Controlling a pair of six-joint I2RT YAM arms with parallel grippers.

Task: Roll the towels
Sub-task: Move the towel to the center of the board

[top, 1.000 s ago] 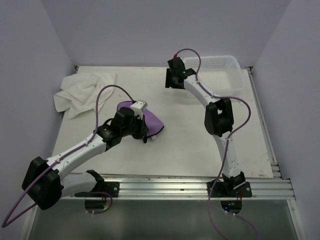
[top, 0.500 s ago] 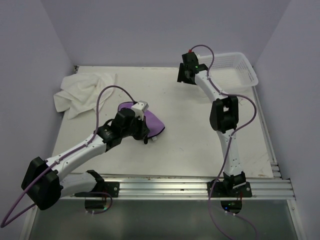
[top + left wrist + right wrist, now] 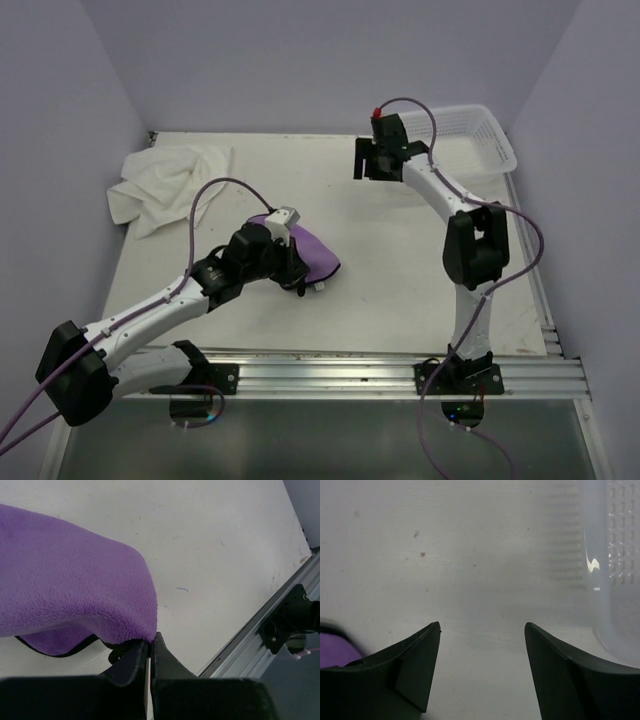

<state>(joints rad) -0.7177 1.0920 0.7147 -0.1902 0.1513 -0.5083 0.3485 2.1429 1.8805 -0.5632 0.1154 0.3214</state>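
Pinching edge of purple towel (image 3: 70, 580) with left hand (image 3: 151, 639), mid-tabletop (image 3: 390, 300); holding right hand (image 3: 482, 629) spread, empty, at one o'clock beside basket (image 3: 602, 580).

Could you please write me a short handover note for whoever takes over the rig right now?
Left gripper: shut on an edge of the purple towel, which lies partly folded over, mid-way across the table.
Right gripper: open and empty, above the table beside the white basket.
White towel: crumpled at the far left corner, no gripper near it.
Done: neither towel is rolled.
Left: roll the purple towel, then spread and roll the white one.
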